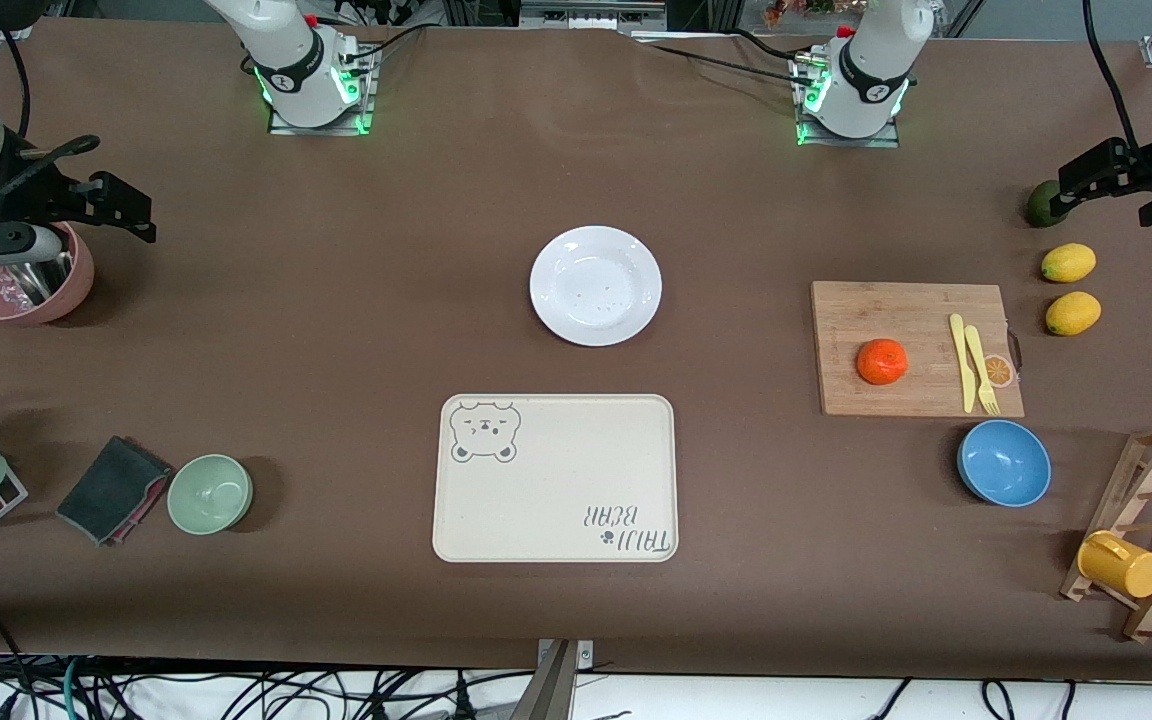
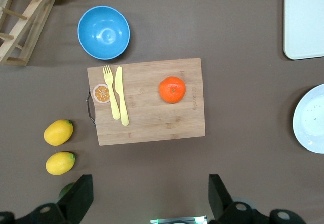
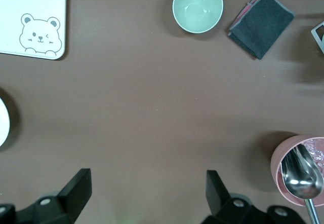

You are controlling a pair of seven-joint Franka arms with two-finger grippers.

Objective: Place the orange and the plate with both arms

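On the brown table point(image 1: 336, 330) nothing is grasped: our left claw point(image 2: 147, 196) and right claw point(image 3: 147, 193) hover open at opposite ends. The orange point(image 1: 882, 361) sits on the cutting board point(image 1: 911, 300), the plate point(image 1: 596, 285) mid-table; next we reach for both.

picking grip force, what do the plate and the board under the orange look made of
Plate: looks like glazed ceramic or melamine; plain white, glossy, with small highlights. Board under the orange: wood or bamboo, matte, with visible pale-brown grain strips and a dark handle at one end.
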